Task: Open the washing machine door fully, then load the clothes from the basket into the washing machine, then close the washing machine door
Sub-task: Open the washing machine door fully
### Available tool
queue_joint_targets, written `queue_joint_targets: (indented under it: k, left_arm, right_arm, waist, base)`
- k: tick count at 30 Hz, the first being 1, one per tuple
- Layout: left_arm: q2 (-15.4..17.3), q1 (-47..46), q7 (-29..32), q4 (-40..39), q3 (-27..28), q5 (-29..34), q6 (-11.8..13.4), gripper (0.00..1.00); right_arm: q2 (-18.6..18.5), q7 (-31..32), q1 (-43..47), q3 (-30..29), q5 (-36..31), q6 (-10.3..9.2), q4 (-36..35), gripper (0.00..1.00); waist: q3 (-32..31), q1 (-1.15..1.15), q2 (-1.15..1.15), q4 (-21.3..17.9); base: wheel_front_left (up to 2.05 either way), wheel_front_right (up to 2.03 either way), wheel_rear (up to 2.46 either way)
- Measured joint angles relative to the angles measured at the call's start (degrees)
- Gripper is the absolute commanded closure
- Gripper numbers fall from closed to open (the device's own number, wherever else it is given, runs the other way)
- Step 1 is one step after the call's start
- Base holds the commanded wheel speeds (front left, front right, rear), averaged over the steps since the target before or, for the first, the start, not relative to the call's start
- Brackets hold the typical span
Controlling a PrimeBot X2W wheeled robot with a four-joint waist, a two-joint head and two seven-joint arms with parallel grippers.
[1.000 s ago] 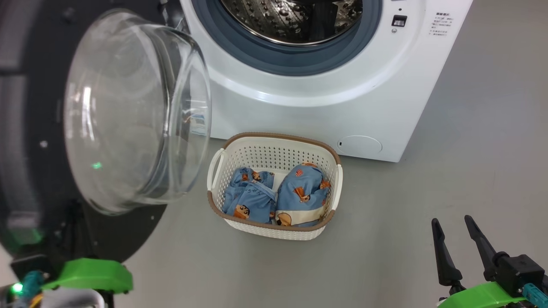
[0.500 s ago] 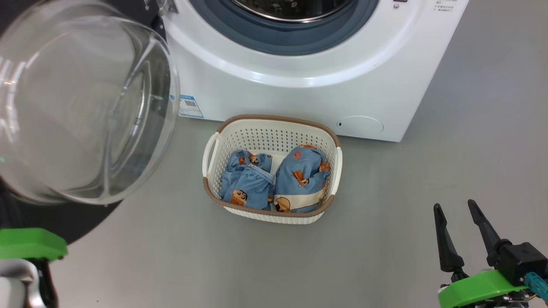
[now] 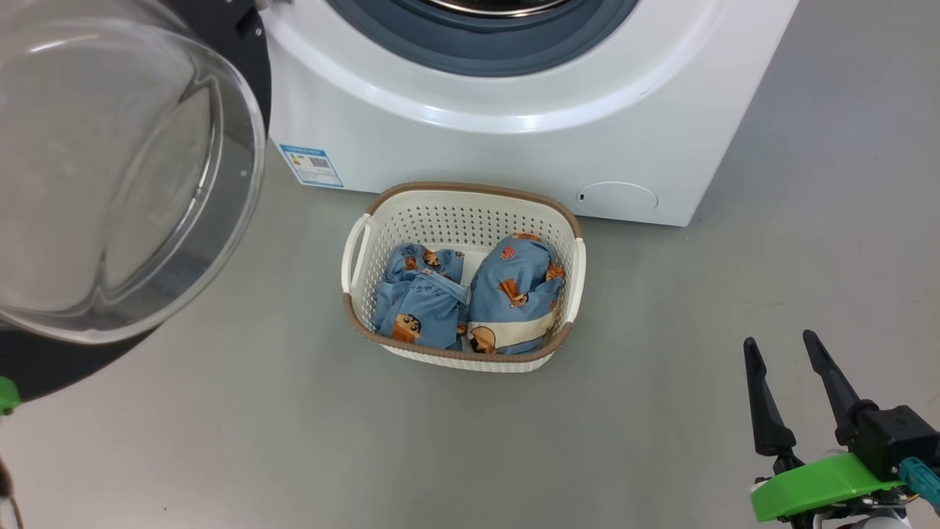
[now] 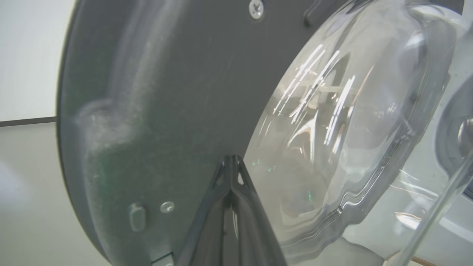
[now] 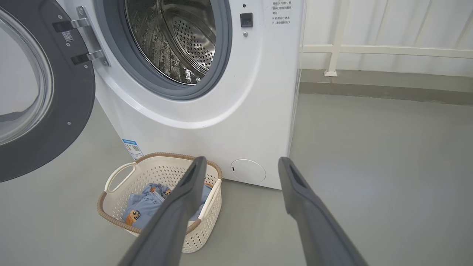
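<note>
Open door point(image 3: 110, 184) of the washer point(image 3: 477, 147), with clothes point(image 3: 507, 294) waiting in a basket point(image 3: 470, 188) on the floor point(image 3: 257, 426).
The door is swung out at the washer's left, glass bowl bulging outward, and the drum point(image 5: 177, 40) is exposed. Two blue bundles are packed side by side in the basket, set just before the washer. The left gripper point(image 4: 232, 162), clenched on nothing, is pointed at the door's dark inner rim; contact cannot be confirmed. The right gripper point(image 3: 778, 342) is held released and empty, well apart from the basket. If the door is left short of fully open, it could be knocked by an arm during loading; a bundle could be snagged on the basket's rim.
</note>
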Motion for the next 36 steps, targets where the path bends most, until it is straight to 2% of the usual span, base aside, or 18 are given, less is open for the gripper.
queue_joint_targets:
  k: [6,14,23,26,32,33,36]
  left_arm:
    - [-0.2,-0.8,0.0,1.8,2.5,2.1,-1.5,1.00]
    - [-3.0,1.2,0.0,-0.6,6.4,6.2,-2.0,1.00]
    - [-8.5,11.4,-0.2,-13.3,10.1,12.0,-1.9,1.00]
    - [-10.2,14.4,-0.2,-16.9,10.0,13.5,-1.9,1.00]
    - [-16.1,23.1,-0.2,-26.3,6.9,16.1,-1.9,1.00]
    - [-16.7,24.2,-0.2,-27.5,6.3,16.7,-2.0,0.96]
    - [-17.6,27.1,-0.2,-29.9,4.4,17.3,-2.4,0.52]
  right_arm:
    - [0.0,0.0,-0.2,0.1,-0.2,0.00,0.2,0.00]
    - [0.0,0.0,-0.7,0.2,-0.2,0.00,0.3,0.00]
    - [0.0,0.0,-0.6,0.3,0.2,0.00,0.5,0.00]
    - [0.0,0.0,-0.5,0.4,0.2,0.00,0.6,0.00]
    - [0.0,0.0,0.6,1.3,0.7,0.00,0.8,0.00]
    - [0.0,0.0,0.8,1.4,0.8,0.00,0.9,0.00]
    - [0.0,0.0,1.2,2.0,0.9,0.00,1.1,0.00]
  waist:
    - [-0.3,0.00,0.00,-0.4]
    - [-1.5,0.00,0.00,-0.5]
    - [-3.3,0.00,0.00,-0.7]
    - [-3.8,0.00,0.00,-0.9]
    - [-5.1,0.00,0.00,-1.6]
    - [-5.4,0.00,0.00,-1.8]
    - [-6.3,0.00,0.00,-2.4]
  base:
    - [0.00,0.00,0.00]
    - [0.00,0.00,0.00]
    - [0.00,0.00,0.00]
    - [0.00,0.00,0.00]
    - [0.00,0.00,0.00]
    - [0.00,0.00,0.00]
    - [0.00,0.00,0.00]
